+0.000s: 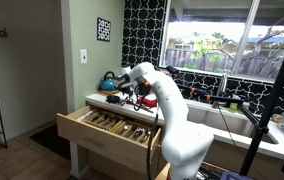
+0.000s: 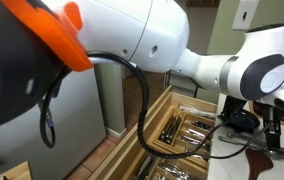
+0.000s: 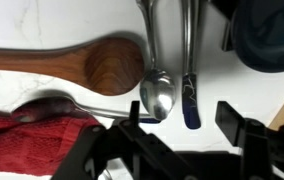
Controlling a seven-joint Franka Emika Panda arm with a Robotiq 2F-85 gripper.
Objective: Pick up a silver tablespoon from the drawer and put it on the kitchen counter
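In the wrist view a silver tablespoon (image 3: 157, 92) lies on the white kitchen counter (image 3: 72, 20), bowl toward me and handle running away. My gripper (image 3: 185, 118) is open and empty just above the counter. The spoon's bowl sits just past the left finger. A silver table knife lies beside the spoon, between the fingers. The light-wood drawer (image 1: 102, 137) stands pulled open below the counter (image 1: 95, 99), with cutlery in its dividers, and also shows in an exterior view (image 2: 172, 125). In both exterior views the gripper (image 1: 132, 96) (image 2: 272, 142) is over the counter, not the drawer.
A wooden spoon (image 3: 92, 65) lies left of the silver one. A second metal spoon (image 3: 44, 107) rests at the edge of a red cloth (image 3: 22, 140). A dark round object (image 3: 272, 35) stands at the upper right. A teal kettle (image 1: 109, 79) stands at the back of the counter.
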